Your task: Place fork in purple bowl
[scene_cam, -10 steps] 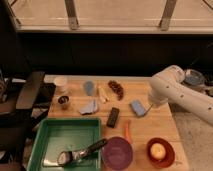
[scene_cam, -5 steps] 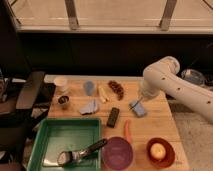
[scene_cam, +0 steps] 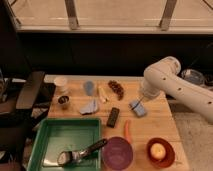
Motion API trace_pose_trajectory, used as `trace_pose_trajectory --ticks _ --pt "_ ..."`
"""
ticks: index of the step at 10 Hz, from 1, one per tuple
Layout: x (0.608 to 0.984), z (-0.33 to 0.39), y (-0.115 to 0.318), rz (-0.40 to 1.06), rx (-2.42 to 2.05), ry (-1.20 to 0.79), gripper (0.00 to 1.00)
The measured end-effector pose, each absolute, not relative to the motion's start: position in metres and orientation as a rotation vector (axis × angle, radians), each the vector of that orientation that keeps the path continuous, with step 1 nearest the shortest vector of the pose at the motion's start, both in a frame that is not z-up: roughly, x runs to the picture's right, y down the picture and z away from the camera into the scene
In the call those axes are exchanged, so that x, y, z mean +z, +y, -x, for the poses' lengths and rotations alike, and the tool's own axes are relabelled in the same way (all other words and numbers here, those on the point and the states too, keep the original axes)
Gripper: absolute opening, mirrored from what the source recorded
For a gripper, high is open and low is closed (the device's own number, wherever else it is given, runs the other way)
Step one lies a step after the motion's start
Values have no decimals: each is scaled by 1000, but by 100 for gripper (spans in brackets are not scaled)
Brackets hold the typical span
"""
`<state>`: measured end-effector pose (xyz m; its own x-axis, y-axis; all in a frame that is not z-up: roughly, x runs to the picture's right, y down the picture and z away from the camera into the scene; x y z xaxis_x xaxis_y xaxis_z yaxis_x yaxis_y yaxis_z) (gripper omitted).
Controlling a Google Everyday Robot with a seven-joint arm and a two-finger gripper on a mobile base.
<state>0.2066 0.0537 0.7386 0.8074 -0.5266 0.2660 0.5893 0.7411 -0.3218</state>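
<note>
The gripper (scene_cam: 138,102) hangs over the right side of the table (scene_cam: 165,120), at the end of the white arm (scene_cam: 167,80) that reaches in from the right. Whether it is clenched or released I cannot tell. Nor can I be sure whether it holds anything. Under it lies 1 small blue object (scene_cam: 139,110), though whether the 2 touch I cannot tell.

The fork (scene_cam: 102,94), as far as I can make it out, may be the slim dark piece pointing down from the gripper, but I cannot be sure of that, or of whether the fork is in the gripper. A brown cluster (scene_cam: 116,89) is off to the left. A blue cup (scene_cam: 89,87) stands farther to the left, and a blue cloth (scene_cam: 90,107) lies near it toward the front.

Nearer the front edge, a black bar (scene_cam: 113,116) and a carrot (scene_cam: 127,131) lie between the fork and the purple bowl (scene_cam: 118,152). That bowl sits at the front, well apart from the fork. A red bowl (scene_cam: 161,152) with a yellow item (scene_cam: 157,149) is to its right. To its left, a green tray (scene_cam: 50,131) holds a black-handled utensil (scene_cam: 85,151).
</note>
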Motion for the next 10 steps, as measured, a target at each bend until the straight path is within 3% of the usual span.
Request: trace_pose_trajectory --ticks 4,10 --pt "707 -180 63 330 -698 -219 0" --pt "651 -134 152 314 -866 -388 0"
